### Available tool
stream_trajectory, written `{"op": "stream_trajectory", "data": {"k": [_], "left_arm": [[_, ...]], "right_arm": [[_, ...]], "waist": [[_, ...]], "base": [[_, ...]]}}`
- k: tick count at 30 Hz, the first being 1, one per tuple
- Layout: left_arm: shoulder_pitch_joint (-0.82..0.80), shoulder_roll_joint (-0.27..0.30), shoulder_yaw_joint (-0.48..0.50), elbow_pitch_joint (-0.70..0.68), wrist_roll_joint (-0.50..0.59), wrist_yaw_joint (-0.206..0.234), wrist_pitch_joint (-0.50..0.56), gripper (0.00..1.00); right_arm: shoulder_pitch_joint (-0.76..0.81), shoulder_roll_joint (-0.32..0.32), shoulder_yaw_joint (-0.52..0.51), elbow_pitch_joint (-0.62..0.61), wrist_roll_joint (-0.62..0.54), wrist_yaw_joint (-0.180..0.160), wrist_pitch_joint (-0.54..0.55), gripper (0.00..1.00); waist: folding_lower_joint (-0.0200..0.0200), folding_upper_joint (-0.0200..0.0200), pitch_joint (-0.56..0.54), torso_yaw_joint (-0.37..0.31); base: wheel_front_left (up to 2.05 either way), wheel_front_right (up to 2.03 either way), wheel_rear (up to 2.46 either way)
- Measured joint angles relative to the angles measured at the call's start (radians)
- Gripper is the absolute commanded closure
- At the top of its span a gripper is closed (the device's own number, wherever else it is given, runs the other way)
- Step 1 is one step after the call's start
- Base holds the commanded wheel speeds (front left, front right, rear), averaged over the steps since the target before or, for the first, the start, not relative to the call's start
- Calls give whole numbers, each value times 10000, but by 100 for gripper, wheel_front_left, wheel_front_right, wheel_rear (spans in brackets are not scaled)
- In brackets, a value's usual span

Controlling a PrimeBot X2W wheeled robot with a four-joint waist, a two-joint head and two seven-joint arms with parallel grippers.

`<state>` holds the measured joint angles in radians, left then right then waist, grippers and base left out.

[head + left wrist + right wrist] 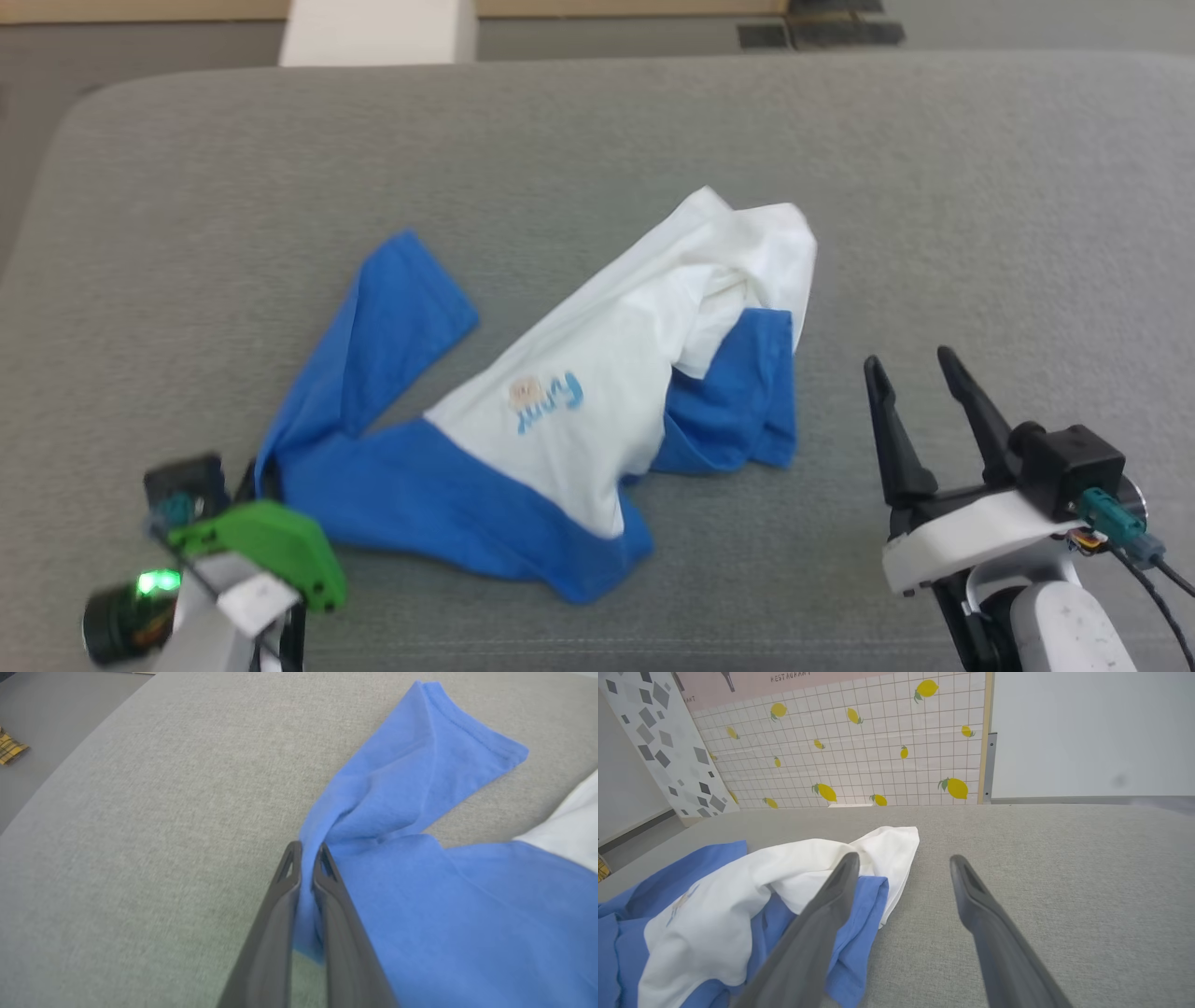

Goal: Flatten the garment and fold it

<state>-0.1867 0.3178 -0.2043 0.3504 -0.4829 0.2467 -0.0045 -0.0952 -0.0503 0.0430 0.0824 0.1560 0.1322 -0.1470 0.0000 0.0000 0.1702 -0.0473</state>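
The garment (579,392), a white T-shirt with blue sleeves and a blue band, lies crumpled in the middle of a grey cushion (597,140). Its small blue script print with a tan picture faces up. In the left wrist view my left gripper (306,851) is shut on a pinch of the garment's blue cloth (420,812) at the near left corner. In the head view that gripper's body (252,546) sits at the lower left, its fingertips hidden. My right gripper (906,364) stands open at the lower right, just right of the garment (738,896), with nothing between its fingers.
The grey cushion's far edge (597,70) runs across the top, with floor and a white block (378,33) behind. A lemon-patterned tiled wall (859,746) stands beyond the cushion. A yellow plaid scrap (9,749) lies on the floor at left.
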Motion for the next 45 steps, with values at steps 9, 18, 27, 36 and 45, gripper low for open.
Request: {"op": "stream_trajectory", "data": {"k": [9, 18, 27, 36, 45], "left_arm": [[1141, -662, 395, -1799, -506, -286, -2165, 0], [817, -1691, 1045, -3009, 1043, -970, -2514, 0], [423, -2458, 1666, -3007, 1962, -1835, -2527, 0], [496, -2606, 2075, -2744, 2190, -2059, -2527, 0], [800, -2629, 2249, -2614, 2226, -2286, -2527, 0]], "right_arm": [[208, 0, 458, 105, -205, 0, 1879, 0], [-887, 8, 560, 1047, -226, 0, 5273, 0], [-2047, -2, 617, 1873, -322, 0, 6939, 100], [-1912, 42, -1724, 1005, -593, 2, 5948, 100], [-626, 13, -5565, -533, -1509, 2, 6427, 100]], "waist": [[0, 0, -427, 806], [0, 0, 181, 1237], [0, 0, 981, 1764], [0, 0, 824, 1935], [0, 0, 113, 1472]], "base": [[0, 0, 0], [0, 0, 0], [0, 0, 0], [0, 0, 0], [0, 0, 0]]}}
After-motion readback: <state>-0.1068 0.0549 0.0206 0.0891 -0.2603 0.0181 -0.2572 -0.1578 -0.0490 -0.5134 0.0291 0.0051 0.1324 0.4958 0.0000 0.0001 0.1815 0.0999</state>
